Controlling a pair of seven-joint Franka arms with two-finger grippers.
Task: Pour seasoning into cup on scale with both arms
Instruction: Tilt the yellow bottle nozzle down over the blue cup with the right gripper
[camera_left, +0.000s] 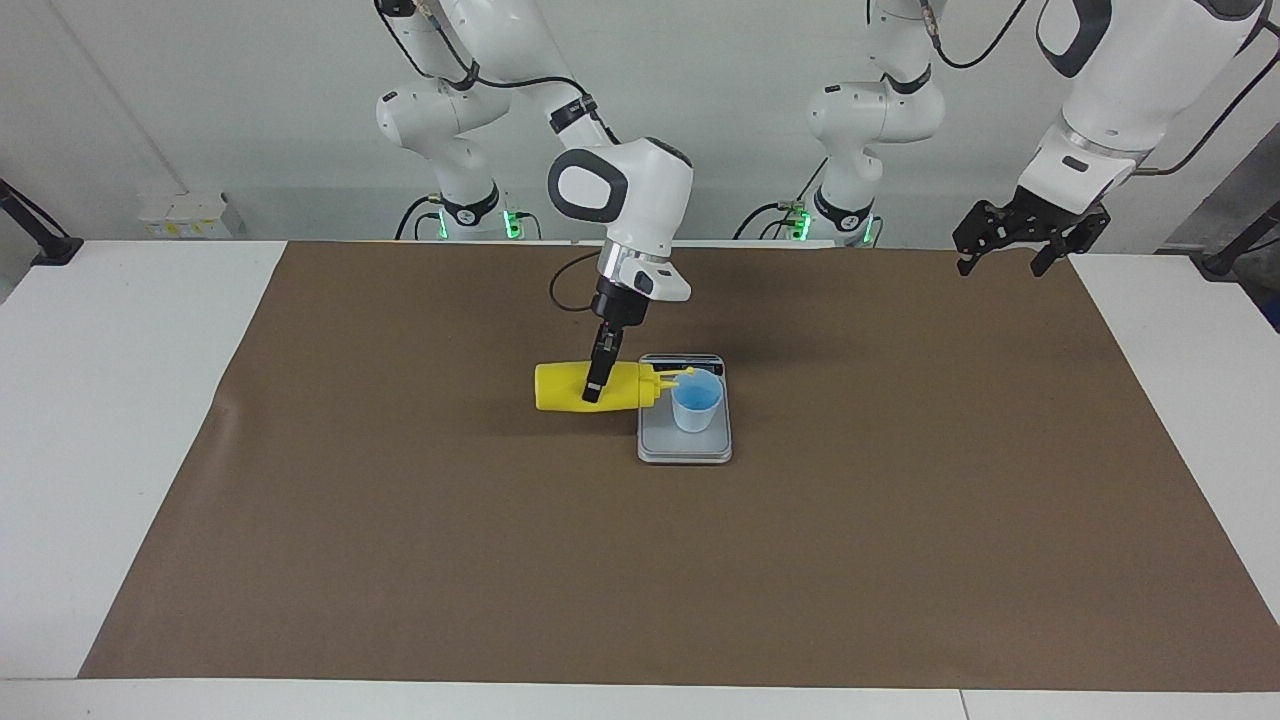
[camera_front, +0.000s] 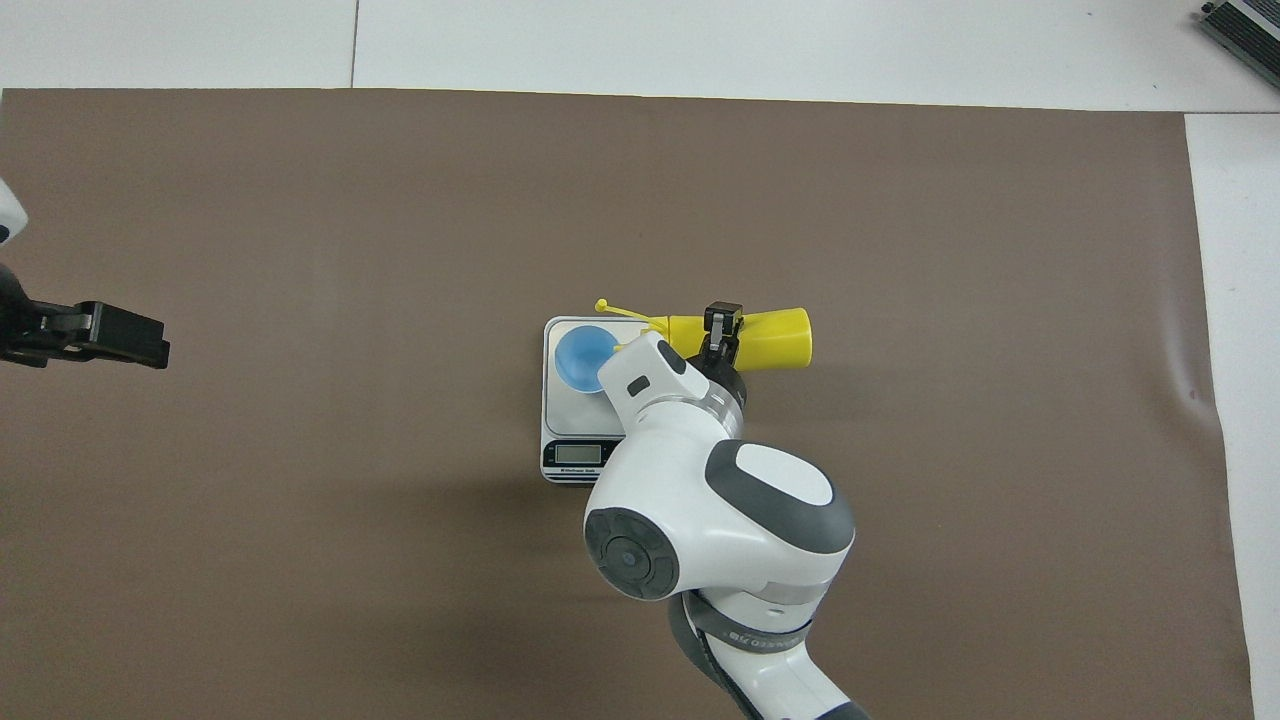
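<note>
The yellow seasoning bottle (camera_left: 565, 388) is held sideways in the air, its nozzle pointing at the rim of the light blue cup (camera_left: 696, 402). The cup stands upright on the silver-grey scale (camera_left: 660, 445). My right gripper (camera_left: 593, 385) is shut on the bottle's middle from above. In the overhead view the bottle (camera_front: 775, 338), its cap strap (camera_front: 618, 309), the cup (camera_front: 578, 358), the scale (camera_front: 575, 425) and the right gripper (camera_front: 722, 326) show, partly covered by the right arm. My left gripper (camera_left: 1003, 262) is open and empty, up in the air over the mat's edge at the left arm's end (camera_front: 125, 338).
A brown mat (camera_left: 400, 550) covers most of the white table (camera_left: 100, 400). The scale's dark display strip (camera_front: 578, 455) faces the robots.
</note>
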